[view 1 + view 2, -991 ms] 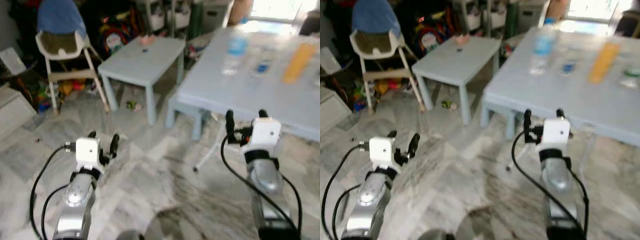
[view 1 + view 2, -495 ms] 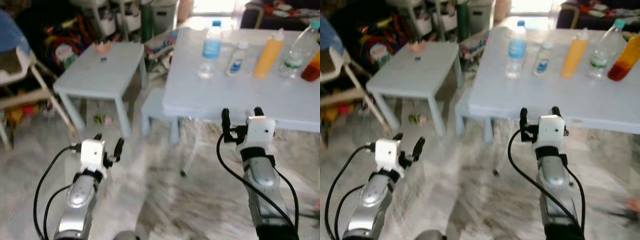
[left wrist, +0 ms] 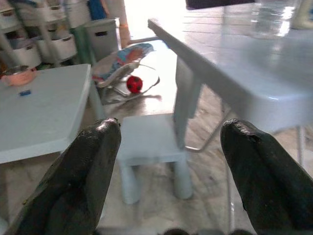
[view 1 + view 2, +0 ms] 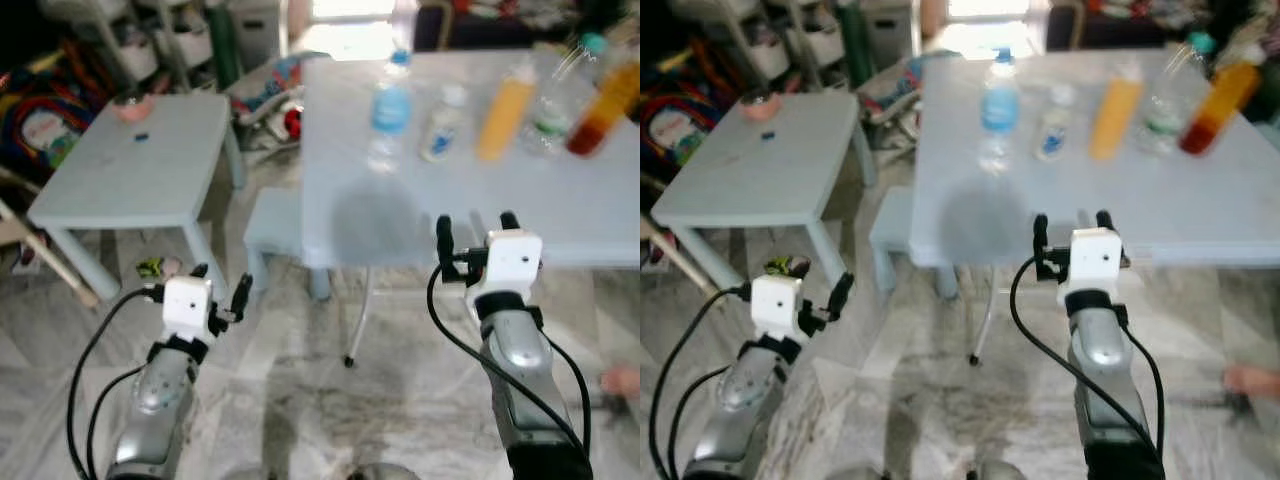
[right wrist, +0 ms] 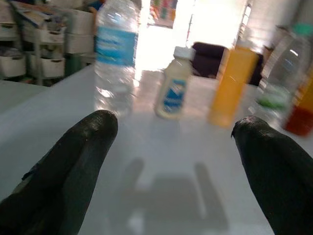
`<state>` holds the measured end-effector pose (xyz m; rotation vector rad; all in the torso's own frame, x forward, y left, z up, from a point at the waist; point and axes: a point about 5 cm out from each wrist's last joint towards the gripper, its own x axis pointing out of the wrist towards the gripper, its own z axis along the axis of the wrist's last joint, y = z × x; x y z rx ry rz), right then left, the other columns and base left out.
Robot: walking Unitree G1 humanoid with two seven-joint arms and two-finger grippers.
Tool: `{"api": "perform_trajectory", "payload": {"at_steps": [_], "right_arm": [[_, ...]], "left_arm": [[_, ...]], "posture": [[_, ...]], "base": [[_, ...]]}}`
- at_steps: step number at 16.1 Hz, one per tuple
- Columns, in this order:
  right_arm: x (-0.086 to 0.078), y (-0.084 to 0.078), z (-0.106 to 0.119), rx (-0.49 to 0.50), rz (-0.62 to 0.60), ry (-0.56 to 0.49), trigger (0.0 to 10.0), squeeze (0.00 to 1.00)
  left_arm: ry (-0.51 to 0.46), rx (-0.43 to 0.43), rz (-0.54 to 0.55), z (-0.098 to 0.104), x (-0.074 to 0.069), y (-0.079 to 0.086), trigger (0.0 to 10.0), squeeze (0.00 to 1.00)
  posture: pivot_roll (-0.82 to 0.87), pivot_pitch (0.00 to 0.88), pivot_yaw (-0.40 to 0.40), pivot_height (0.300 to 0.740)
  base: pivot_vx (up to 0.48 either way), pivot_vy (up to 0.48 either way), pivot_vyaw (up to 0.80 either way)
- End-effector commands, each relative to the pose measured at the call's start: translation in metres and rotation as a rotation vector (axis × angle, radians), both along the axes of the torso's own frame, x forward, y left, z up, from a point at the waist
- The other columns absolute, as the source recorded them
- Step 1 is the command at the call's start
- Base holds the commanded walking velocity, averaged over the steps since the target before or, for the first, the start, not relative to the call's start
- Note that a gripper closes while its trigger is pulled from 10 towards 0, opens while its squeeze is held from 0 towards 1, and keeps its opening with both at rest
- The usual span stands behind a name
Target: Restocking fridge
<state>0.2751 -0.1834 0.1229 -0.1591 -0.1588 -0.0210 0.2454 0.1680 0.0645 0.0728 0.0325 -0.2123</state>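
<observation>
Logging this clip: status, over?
Both grippers open, empty: left gripper over floor, right gripper at the table edge. Bottles upright on table, ungrasped. Nothing between right gripper and bottles.

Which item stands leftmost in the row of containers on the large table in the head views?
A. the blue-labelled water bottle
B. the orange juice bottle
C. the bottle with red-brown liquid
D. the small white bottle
A: the blue-labelled water bottle stands at the left end of the row on the large table, with the small white bottle next and the orange juice bottle beyond it.
</observation>
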Motion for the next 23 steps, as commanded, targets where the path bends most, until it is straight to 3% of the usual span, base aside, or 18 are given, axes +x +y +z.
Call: {"api": "perform_trajectory", "payload": {"at_steps": [1,3,11,12,15,20,23], "right_arm": [[0.002,0.008,0.002,0.006,0.024,-0.008,10.0,0.0],[0.005,0.011,0.004,0.022,0.047,-0.018,10.0,0.0],[0.013,0.013,0.005,0.015,0.068,-0.021,10.0,0.0],[0.017,0.017,0.014,0.044,0.089,-0.043,10.0,0.0],[0.02,0.029,0.029,0.004,0.177,-0.109,10.0,0.0],[0.012,0.036,0.016,0.015,0.213,-0.068,10.0,0.0],[0.014,0.044,0.02,-0.026,0.255,-0.077,10.0,0.0]], "left_arm": [[0.005,0.005,0.009,0.0,-0.002,0.005,10.0,0.0],[0.008,-0.028,0.042,0.0,0.0,0.007,10.0,0.0],[0.019,-0.011,0.057,-0.003,0.002,0.011,10.0,0.0],[0.021,-0.021,0.066,-0.003,0.002,0.013,10.0,0.0],[0.024,-0.062,0.134,-0.002,0.003,0.023,10.0,0.0],[0.024,-0.061,0.157,-0.001,0.001,0.027,10.0,0.0],[0.027,-0.049,0.164,-0.001,0.0,0.028,10.0,0.0]], "posture": [[-0.01,0.035,0.028,0.74],[-0.01,0.028,0.024,0.74],[0.0,0.016,0.015,0.74],[0.0,0.018,0.015,0.74],[0.01,0.023,0.012,0.74],[0.01,0.029,0.015,0.74],[0.01,0.05,0.019,0.74]], "base": [[0.3,-0.371,0.0],[0.369,-0.3,0.0],[0.392,-0.108,0.0],[0.349,0.0,0.0],[0.0,0.0,0.25],[0.0,0.0,0.38],[0.0,0.0,0.51]]}}
